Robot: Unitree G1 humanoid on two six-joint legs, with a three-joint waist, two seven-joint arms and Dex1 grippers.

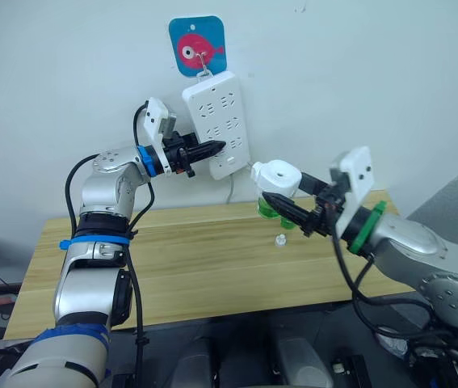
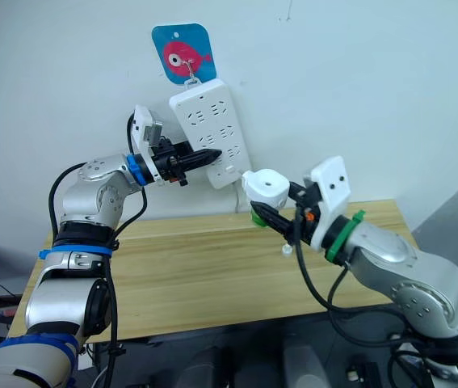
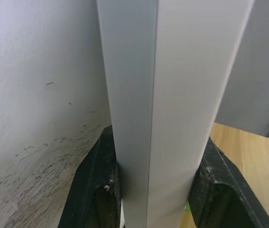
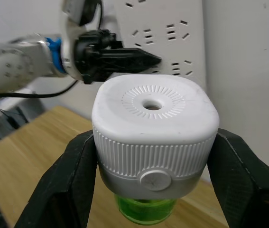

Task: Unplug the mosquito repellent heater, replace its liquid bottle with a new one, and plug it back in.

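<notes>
My right jaws (image 1: 281, 204) clench the heater (image 1: 278, 177), unplugged, bottle (image 1: 271, 208) fitted beneath, above the desk (image 1: 196, 259). Left jaws (image 1: 211, 149) grip the wall strip (image 1: 216, 121). Apparently plugging in remains; a cap (image 1: 280, 239) lies below.

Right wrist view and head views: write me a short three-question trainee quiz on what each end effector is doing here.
1. True or false: the right end effector grips the small white rounded plastic heater with a green bottle under it.
2. What does the left end effector clamp? A) long white wall power strip B) blue fish hook C) table
3. Fill in: the heater is ___ the strip's sockets (plugged into / held away from).

Key: 1 true; 2 A; 3 held away from.
</notes>
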